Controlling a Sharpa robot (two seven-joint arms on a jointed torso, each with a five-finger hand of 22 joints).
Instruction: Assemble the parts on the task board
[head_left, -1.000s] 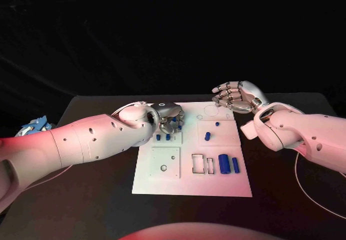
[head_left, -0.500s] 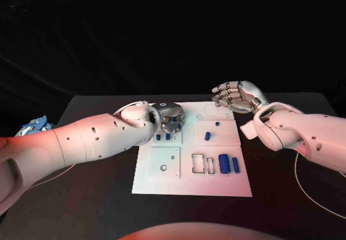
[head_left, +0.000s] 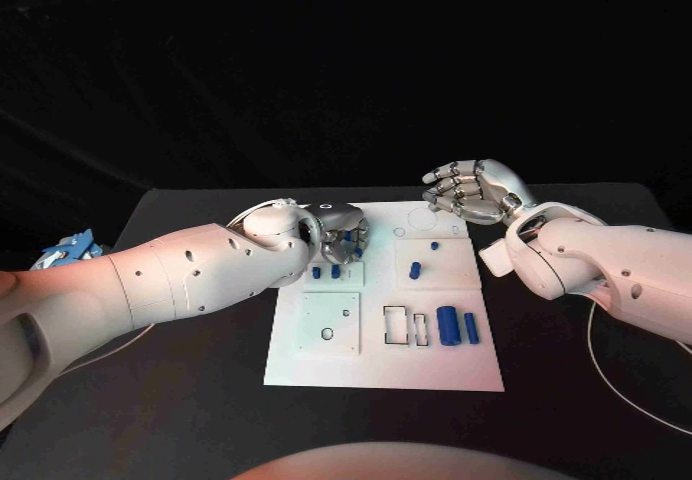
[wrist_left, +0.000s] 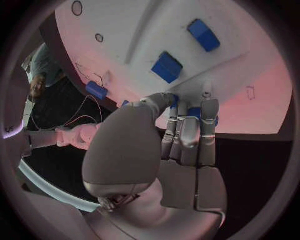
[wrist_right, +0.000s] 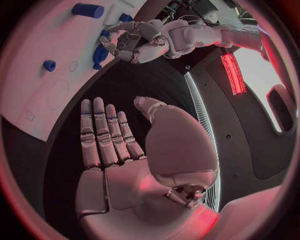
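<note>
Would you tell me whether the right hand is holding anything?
No: the right hand is open, fingers straight and apart, palm bare.

Both arms are clad in smooth, rounded white shells. The left arm (head_left: 173, 275) carries small dark round holes, like screw recesses, dotted along its forearm shell, and the right arm (head_left: 606, 265) shows a few of the same. Each ends in a silver metallic hand. The left hand (wrist_left: 169, 150) has a broad domed thumb base and segmented fingers (wrist_left: 187, 135) with visible seams. The right hand (wrist_right: 144, 155) has a matching smooth silver build, with fine banding across its fingers (wrist_right: 103, 135)
</note>
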